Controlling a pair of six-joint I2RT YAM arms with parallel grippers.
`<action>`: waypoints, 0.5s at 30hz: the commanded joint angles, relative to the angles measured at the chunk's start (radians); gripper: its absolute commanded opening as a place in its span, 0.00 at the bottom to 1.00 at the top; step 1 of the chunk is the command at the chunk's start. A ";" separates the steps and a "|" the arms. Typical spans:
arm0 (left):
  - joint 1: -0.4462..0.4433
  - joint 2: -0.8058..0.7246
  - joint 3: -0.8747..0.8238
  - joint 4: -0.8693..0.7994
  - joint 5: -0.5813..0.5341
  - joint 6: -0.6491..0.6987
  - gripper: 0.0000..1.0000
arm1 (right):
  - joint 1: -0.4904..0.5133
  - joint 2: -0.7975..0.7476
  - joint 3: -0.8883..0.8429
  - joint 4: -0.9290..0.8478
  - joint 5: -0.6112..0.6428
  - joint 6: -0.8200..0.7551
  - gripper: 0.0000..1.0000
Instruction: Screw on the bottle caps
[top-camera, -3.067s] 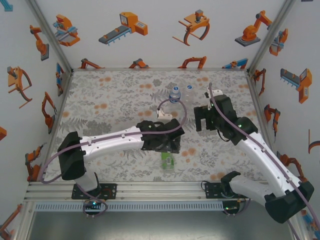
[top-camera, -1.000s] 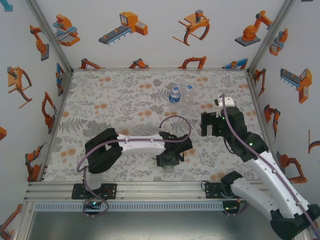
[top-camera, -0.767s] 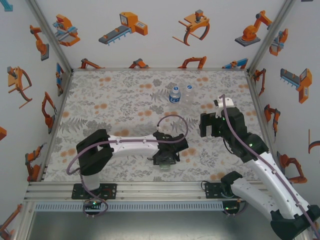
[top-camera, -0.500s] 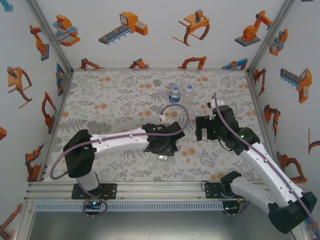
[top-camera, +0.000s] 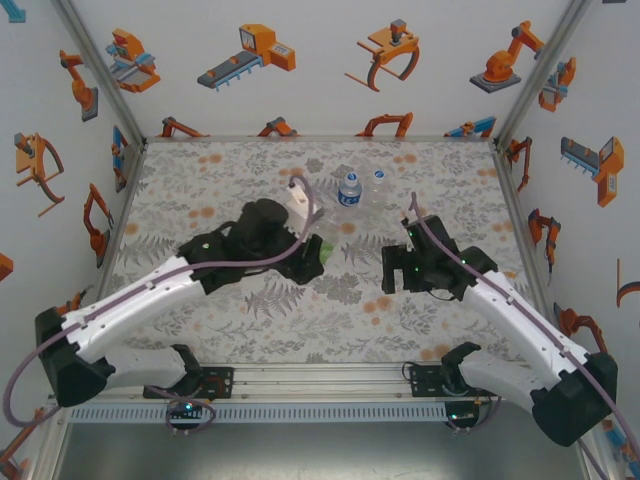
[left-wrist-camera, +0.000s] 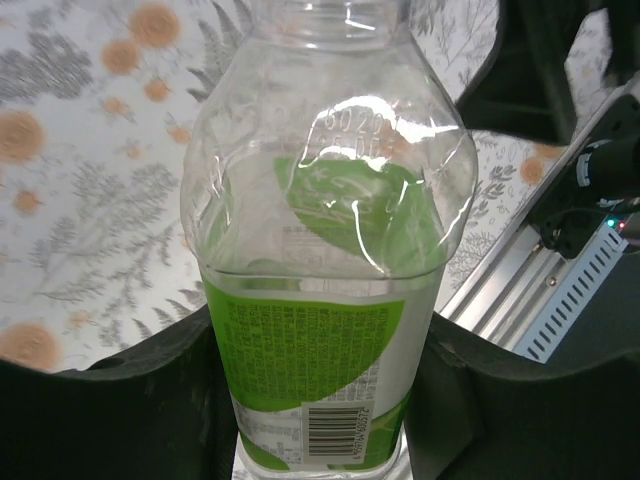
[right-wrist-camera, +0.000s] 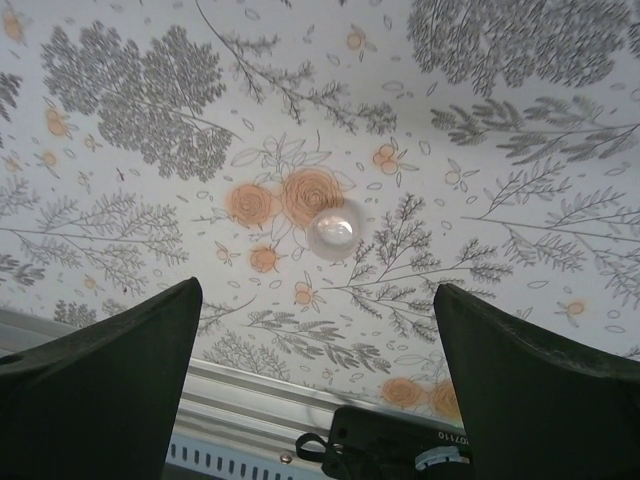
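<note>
Here, left fingers (left-wrist-camera: 130, 410) clench a clear plastic green-labelled bottle (left-wrist-camera: 320, 340) (barcode low, print unreadable); right fingers (right-wrist-camera: 100, 390) gape, released, over a small round white cap (right-wrist-camera: 333, 230).

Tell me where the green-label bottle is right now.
In the top view, the green-label bottle is clamped in the left gripper, mid-table, left of the right gripper and nearer than the blue-label bottle.
</note>
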 joint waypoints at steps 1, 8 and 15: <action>0.072 -0.098 -0.060 0.061 0.172 0.167 0.00 | 0.036 0.017 -0.030 -0.016 0.023 0.058 0.86; 0.139 -0.200 -0.126 0.017 0.188 0.340 0.00 | 0.106 0.092 -0.072 -0.016 0.095 0.151 0.78; 0.146 -0.215 -0.177 0.011 0.105 0.400 0.00 | 0.146 0.160 -0.112 0.066 0.101 0.226 0.72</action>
